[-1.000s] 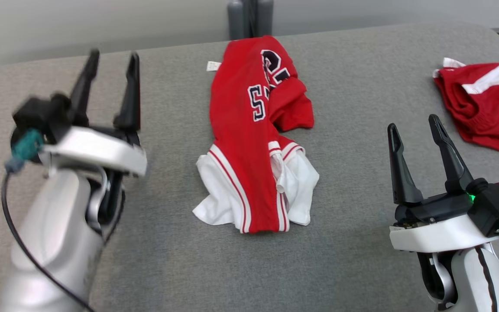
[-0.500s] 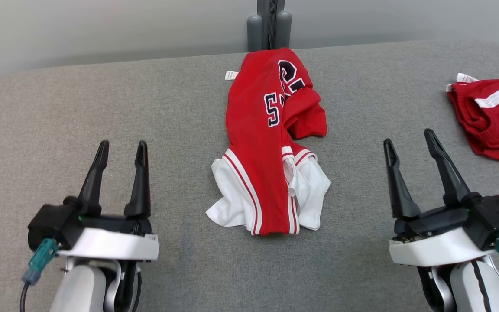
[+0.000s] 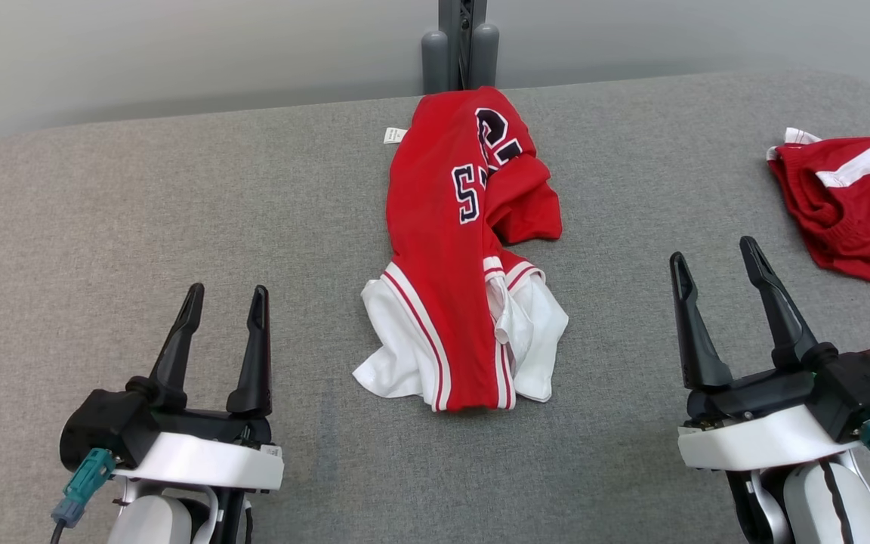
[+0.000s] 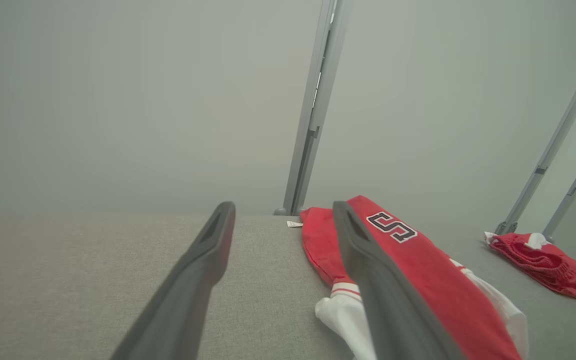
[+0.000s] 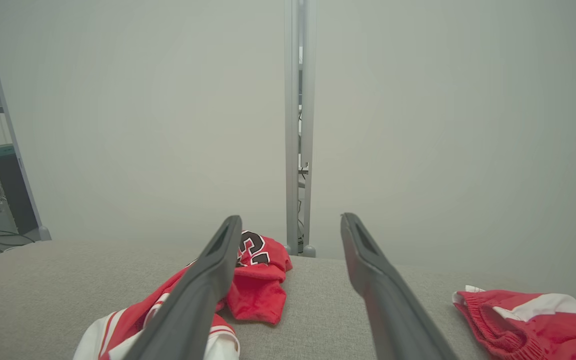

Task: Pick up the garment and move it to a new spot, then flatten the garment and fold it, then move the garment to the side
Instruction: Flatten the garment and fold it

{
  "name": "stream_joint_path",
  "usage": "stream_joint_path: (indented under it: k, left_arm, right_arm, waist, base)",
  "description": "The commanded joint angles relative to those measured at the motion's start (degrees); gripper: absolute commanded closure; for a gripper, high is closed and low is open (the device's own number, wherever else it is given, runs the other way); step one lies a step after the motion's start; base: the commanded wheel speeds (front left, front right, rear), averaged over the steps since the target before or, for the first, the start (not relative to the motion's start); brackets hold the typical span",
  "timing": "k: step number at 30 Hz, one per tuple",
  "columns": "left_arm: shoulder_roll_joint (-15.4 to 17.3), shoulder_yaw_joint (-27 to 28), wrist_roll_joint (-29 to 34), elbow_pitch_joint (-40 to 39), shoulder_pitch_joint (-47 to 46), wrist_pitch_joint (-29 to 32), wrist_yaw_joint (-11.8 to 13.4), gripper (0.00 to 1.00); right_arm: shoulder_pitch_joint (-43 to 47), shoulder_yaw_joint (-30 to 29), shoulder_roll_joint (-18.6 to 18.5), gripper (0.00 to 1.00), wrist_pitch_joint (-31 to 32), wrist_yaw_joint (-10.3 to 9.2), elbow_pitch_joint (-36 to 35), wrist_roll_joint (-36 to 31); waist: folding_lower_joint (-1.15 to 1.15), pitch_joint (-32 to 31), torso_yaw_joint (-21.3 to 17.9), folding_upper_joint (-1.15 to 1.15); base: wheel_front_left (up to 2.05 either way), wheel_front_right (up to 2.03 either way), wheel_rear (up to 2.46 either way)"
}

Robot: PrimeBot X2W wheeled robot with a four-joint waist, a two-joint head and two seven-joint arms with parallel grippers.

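Broadly, a grey cloth-covered table [image 3: 103,227] spreads across the head view, with a pale wall [image 3: 178,53] behind it. The garment [image 3: 442,264], a red jersey with dark white-edged numerals, lies crumpled in a long heap at the middle of the table. Its red end reaches the far edge, and its white, red-striped folds bunch at the near end. A second red cloth [image 3: 850,219] with a white band lies rumpled at the table's right edge, well apart from the garment.

The left gripper [image 3: 227,289] sits at the lower left and the right gripper [image 3: 714,249] at the lower right. Each points its dark fingers up the view, one on either side of the garment and clear of it. Both have their jaws spread apart with nothing between them.

A grey post [image 3: 459,38] rises behind the table's far edge, just beyond the garment. A small white label [image 3: 393,135] lies on the table, touching the garment's far left corner.
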Motion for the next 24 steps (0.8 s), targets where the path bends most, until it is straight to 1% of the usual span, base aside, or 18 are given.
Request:
stream_joint_path:
  k: [1,9,11,13,14,20,24]
  left_arm:
    - [0.2,-0.07,-0.32,-0.08,-0.35,-0.22,0.13,0.0]
    - [0.19,-0.94,-0.34,0.25,-0.48,-0.22,0.18,0.0]
    - [0.17,-2.05,0.13,1.69,-0.67,-0.22,0.18,0.0]
    - [0.15,-4.25,-0.36,4.63,-0.47,-0.21,-0.42,0.0]
    - [0.15,-4.25,-0.36,4.63,-0.47,-0.21,-0.42,0.0]
    - [0.66,-12.6,-1.09,15.55,-3.89,-0.14,-1.41,0.0]
    - [1.42,-17.34,-3.29,20.03,-6.91,0.51,-1.52,0.0]
  right_arm:
    - [-0.1,-0.08,-0.36,0.0,0.02,0.02,-0.02,-0.08]
    - [-0.33,0.33,-0.35,0.0,0.02,0.02,0.07,0.06]
    - [-0.61,0.56,-0.35,0.0,0.02,0.02,0.13,0.21]
    - [-0.72,0.72,-0.36,0.0,0.02,0.02,0.1,0.37]
    - [-0.72,0.72,-0.36,0.0,0.02,0.02,0.1,0.37]
    - [-1.38,1.2,-0.35,0.0,0.01,0.02,-0.1,0.68]
    - [-1.74,1.57,-0.36,0.0,0.02,0.02,-0.2,1.02]
  waist:
    - [0.0,-0.01,0.03,0.0]
    - [0.0,0.28,-0.12,0.0]
    - [0.0,0.87,-0.42,0.0]
    - [0.0,1.41,-0.7,0.0]
    - [0.0,1.41,-0.7,0.0]
    - [0.0,3.14,-1.51,0.0]
    - [0.0,4.38,-2.25,0.0]
  base:
    - [0.0,0.0,0.0]
    - [0.0,0.0,0.0]
    - [0.0,0.0,0.0]
    - [0.0,0.0,0.0]
    - [0.0,0.0,0.0]
    - [0.0,0.0,0.0]
    - [0.0,0.0,0.0]
